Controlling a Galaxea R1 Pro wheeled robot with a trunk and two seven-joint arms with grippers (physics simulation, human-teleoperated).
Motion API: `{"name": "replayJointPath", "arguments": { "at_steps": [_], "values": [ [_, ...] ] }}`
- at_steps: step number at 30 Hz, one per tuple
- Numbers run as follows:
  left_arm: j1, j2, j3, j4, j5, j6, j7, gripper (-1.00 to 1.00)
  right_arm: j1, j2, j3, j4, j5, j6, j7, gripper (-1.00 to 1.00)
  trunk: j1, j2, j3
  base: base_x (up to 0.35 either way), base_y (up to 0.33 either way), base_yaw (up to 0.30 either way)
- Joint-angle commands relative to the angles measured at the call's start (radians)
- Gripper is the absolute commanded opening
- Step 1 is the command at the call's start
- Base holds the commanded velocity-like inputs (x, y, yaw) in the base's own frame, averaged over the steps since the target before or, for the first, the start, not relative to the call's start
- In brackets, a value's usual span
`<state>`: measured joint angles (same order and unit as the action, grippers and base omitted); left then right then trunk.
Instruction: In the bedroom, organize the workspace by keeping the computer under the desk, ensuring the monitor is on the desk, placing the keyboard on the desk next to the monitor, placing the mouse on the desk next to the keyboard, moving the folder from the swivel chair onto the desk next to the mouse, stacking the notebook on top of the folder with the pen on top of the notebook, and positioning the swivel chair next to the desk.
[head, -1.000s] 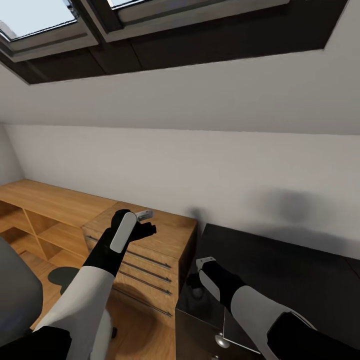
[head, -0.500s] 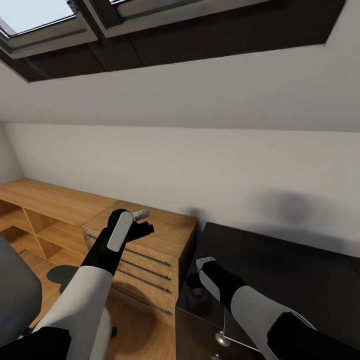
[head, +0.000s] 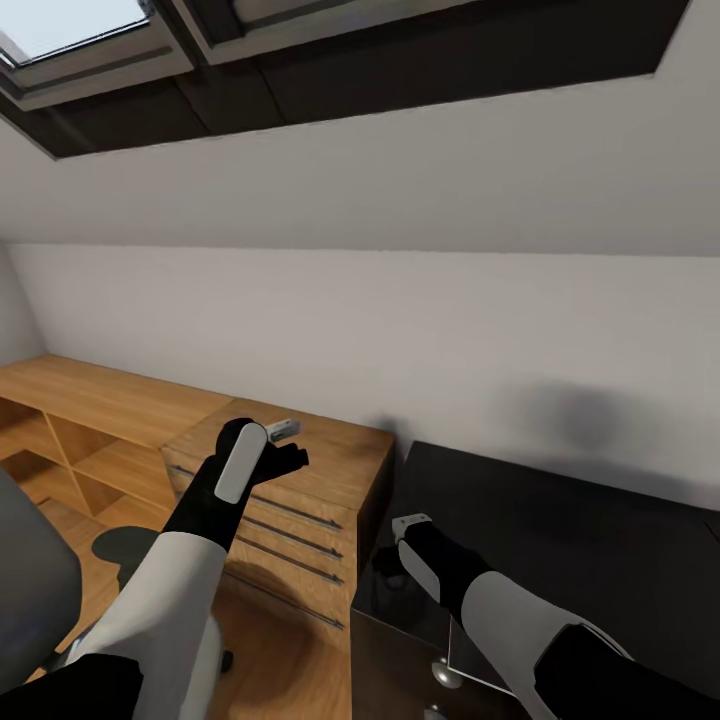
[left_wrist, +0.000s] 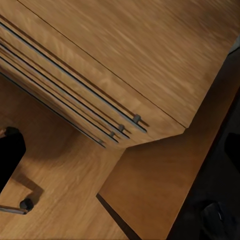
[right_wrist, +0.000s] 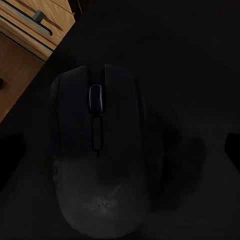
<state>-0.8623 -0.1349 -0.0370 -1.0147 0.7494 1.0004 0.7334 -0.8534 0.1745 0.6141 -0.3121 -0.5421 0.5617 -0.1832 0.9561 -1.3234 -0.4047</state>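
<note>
The black mouse (right_wrist: 100, 155) lies on the glossy black desk (head: 560, 540) near its left end. In the right wrist view it sits directly below my right gripper (right_wrist: 120, 150), whose dark fingertips (right_wrist: 10, 155) stand wide apart on either side without touching it. In the head view that right gripper (head: 388, 570) hangs low over the desk's left corner. My left gripper (head: 288, 445) hovers open and empty above the top of the light-wood drawer chest (head: 320, 470). The grey swivel chair (head: 30, 590) stands at the lower left, partly cut off.
The drawer chest (left_wrist: 150, 45) stands just off the desk's left end. A light-wood shelving unit (head: 90, 420) runs along the wall to its left. The desk's drawer unit with a silver knob (head: 443, 678) lies under my right arm. A sloped white wall with skylights rises close behind.
My left gripper has sunk slightly over the drawer chest. The head view has shifted a little. The right arm has stayed put.
</note>
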Motion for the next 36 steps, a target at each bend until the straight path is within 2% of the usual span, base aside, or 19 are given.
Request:
{"name": "replayJointPath", "arguments": {
  "at_steps": [1, 10, 16, 28, 29, 36],
  "values": [
    [-0.001, 0.000, -0.001, -0.001, 0.010, 0.001, 0.010, 1.00, -0.001, 0.000, 0.006, -0.001, -0.010, 0.003, -0.009, 1.00, 0.000, -0.001, -0.001, 0.000, 0.000, 0.000],
    [-0.001, 0.001, 0.000, -0.001, 0.010, 0.001, 0.011, 1.00, -0.001, 0.000, 0.006, -0.001, -0.010, 0.003, -0.009, 1.00, 0.000, -0.001, -0.001, 0.000, 0.000, 0.000],
    [-0.001, 0.000, 0.000, -0.001, 0.010, 0.001, 0.011, 1.00, -0.001, 0.000, 0.006, -0.001, -0.010, 0.003, -0.009, 1.00, 0.023, -0.043, -0.020, 0.000, 0.000, 0.000],
    [-0.001, 0.000, 0.005, -0.001, 0.011, 0.001, 0.011, 1.00, -0.001, 0.000, 0.004, 0.000, -0.010, 0.003, -0.009, 1.00, 0.023, -0.043, -0.020, 0.000, 0.000, 0.000],
    [-0.001, 0.000, 0.005, -0.001, 0.012, 0.001, 0.011, 1.00, -0.001, 0.000, 0.004, 0.000, -0.010, 0.003, -0.009, -1.00, 0.023, -0.043, -0.020, 0.000, 0.000, 0.000],
    [-0.001, 0.001, 0.008, -0.001, 0.014, 0.001, 0.009, 1.00, -0.001, 0.000, 0.005, -0.001, -0.010, 0.003, -0.009, -1.00, 0.023, -0.043, -0.020, 0.000, 0.000, 0.000]
  ]
}}
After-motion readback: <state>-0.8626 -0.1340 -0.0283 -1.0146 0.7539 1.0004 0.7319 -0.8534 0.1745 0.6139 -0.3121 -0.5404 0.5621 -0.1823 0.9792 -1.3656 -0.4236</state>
